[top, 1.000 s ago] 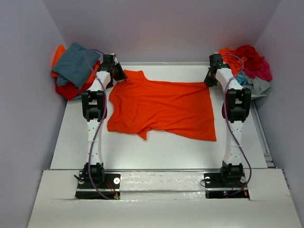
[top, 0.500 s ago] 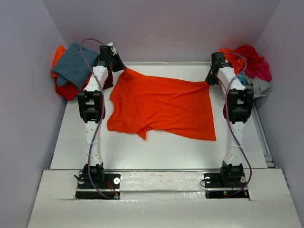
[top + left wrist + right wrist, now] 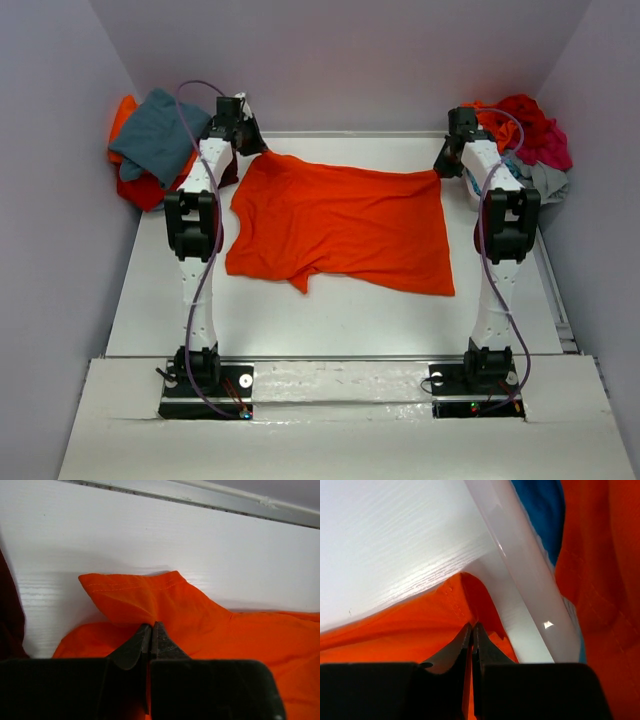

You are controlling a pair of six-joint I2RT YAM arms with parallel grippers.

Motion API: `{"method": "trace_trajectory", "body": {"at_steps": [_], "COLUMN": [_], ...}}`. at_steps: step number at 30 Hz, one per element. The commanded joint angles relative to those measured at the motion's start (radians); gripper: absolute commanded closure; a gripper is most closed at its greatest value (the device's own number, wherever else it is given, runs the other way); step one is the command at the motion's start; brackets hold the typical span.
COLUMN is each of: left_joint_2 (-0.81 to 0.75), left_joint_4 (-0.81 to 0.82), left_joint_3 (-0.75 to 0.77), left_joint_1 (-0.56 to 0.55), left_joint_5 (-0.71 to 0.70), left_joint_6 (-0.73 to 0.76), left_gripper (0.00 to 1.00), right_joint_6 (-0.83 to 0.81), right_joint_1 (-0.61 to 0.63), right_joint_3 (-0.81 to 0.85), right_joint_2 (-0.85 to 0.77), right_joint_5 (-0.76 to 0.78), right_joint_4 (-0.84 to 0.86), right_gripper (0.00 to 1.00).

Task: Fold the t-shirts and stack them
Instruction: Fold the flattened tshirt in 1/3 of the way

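— What's nearest us?
— The arm bases [image 3: 205,378] at the near edge, then a strip of bare desk [image 3: 330,320]. Past that, the orange t-shirt [image 3: 340,225] lies spread nearly flat across the middle of the desk, with a small fold tucked along its near-left edge.
— And the fingers?
— Both sets are at the shirt's far edge. The left fingers [image 3: 151,629] are pinched together on the far-left corner. Cloth is bunched up against them and a hemmed flap lies just beyond. The right fingers [image 3: 472,628] are clamped on the far-right corner, just beside the white bin [image 3: 520,565].
— The cloth between them?
— It runs fairly straight from one grip to the other.
— Farther back?
— In the far-left corner, a teal-grey shirt [image 3: 160,135] sits atop red and orange ones. In the far-right corner there's a heap [image 3: 520,125] of red, magenta and orange shirts, with turquoise and grey beneath.
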Motion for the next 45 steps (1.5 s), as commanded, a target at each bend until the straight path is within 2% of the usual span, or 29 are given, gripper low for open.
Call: {"method": "trace_trajectory", "body": {"at_steps": [1, 9, 12, 28, 35, 45], "left_joint_2": [-0.152, -0.233, -0.273, -0.393, -0.445, -0.543], "left_joint_4": [0.000, -0.023, -0.016, -0.129, -0.160, -0.155], "left_joint_3": [-0.048, -0.106, -0.172, -0.315, -0.384, -0.514], "left_joint_1": [-0.010, -0.029, -0.039, -0.111, -0.111, -0.111], "left_joint_5": [-0.040, -0.065, -0.072, -0.130, -0.186, -0.195], "left_joint_6": [0.027, 0.016, 0.008, -0.011, -0.030, -0.070], "left_gripper": [0.95, 0.95, 0.95, 0.94, 0.94, 0.94], "right_joint_6": [0.016, 0.024, 0.028, 0.051, 0.059, 0.076], "right_joint_1": [-0.004, 0.016, 0.016, 0.043, 0.043, 0.043], "right_joint_3": [-0.035, -0.095, -0.105, -0.196, -0.233, -0.277], "right_joint_2": [-0.091, -0.140, -0.156, -0.257, -0.292, -0.312], "right_joint_5": [-0.025, -0.045, -0.061, -0.101, -0.097, -0.127], "right_joint_4": [0.023, 0.015, 0.003, -0.060, -0.092, -0.115], "right_gripper": [0.93, 0.93, 0.93, 0.93, 0.93, 0.93]}}
